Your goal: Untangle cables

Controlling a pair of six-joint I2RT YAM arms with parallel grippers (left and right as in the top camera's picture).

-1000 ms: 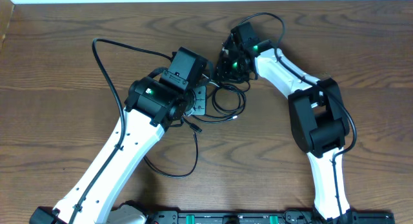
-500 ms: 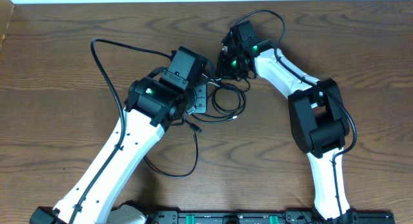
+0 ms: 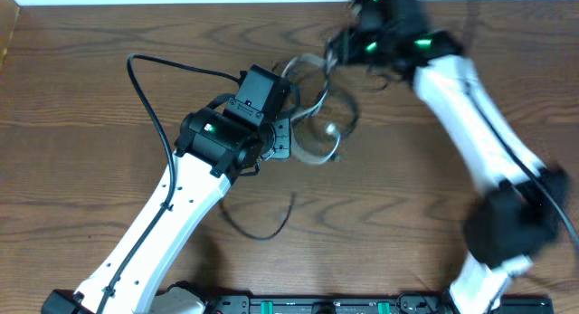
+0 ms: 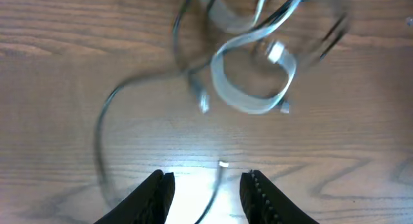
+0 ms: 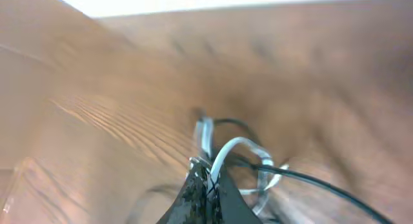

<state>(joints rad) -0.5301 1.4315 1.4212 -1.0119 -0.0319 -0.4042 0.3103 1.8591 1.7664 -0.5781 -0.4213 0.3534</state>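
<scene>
The cables hang as a blurred tangle between the two arms. A white cable (image 3: pixel 312 157) loops up from the table, and my right gripper (image 3: pixel 339 47) at the back is shut on it; the right wrist view shows the white cable (image 5: pixel 226 153) pinched in my right gripper (image 5: pixel 210 185), with a thin black cable (image 5: pixel 310 179) trailing off to the right. My left gripper (image 3: pixel 282 137) stands open just left of the loop. In the left wrist view a black cable end (image 4: pixel 223 164) lies loose between the fingers of my left gripper (image 4: pixel 210 192), ahead of it the white loop (image 4: pixel 251 88).
Another thin black cable (image 3: pixel 262 231) curves over the wooden table (image 3: pixel 81 169) in front of the left arm. A thicker black wire (image 3: pixel 145 70) arcs from the left arm toward the back left. The table's back edge (image 3: pixel 181 6) runs just behind the right gripper.
My right gripper closed on the white cable and swung up and toward the back right, pulling the tangle with it. My left gripper opened. The black cable at the front shifted.
</scene>
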